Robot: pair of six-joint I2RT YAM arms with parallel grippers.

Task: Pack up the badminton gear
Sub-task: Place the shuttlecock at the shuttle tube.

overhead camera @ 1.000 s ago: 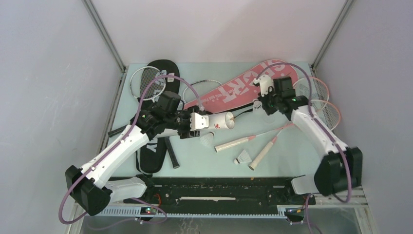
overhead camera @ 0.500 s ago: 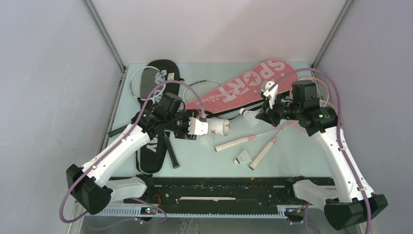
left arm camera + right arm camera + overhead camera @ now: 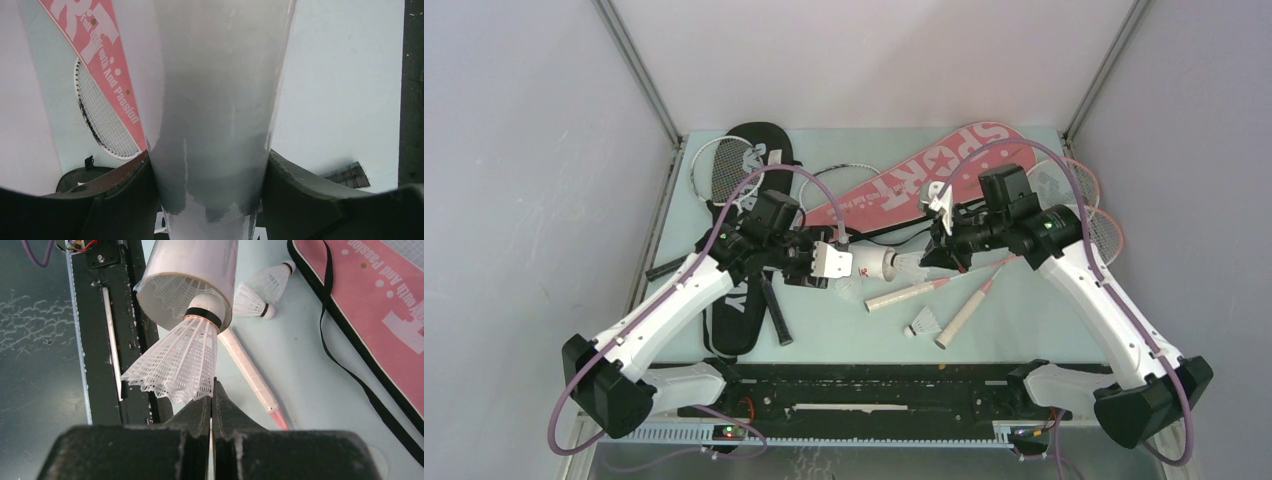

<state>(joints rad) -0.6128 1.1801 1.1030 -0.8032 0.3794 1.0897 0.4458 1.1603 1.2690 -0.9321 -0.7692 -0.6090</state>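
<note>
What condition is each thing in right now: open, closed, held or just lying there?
white tube: gripped by the left gripper, mouth open, another shuttlecock inside.
held shuttlecock: pinched by its skirt in the shut right gripper, cork at the tube's mouth.
loose shuttlecock: lying on the table.
pink cover: lying flat.

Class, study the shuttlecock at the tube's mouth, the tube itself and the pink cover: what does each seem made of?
Shuttlecock: moulded white plastic, likely nylon; its skirt is a netted lattice, not feathers. Tube: smooth, faintly shiny thin wall; card or plastic, cannot tell. Pink cover: probably coated fabric; printed white lettering, black edge piping.
</note>
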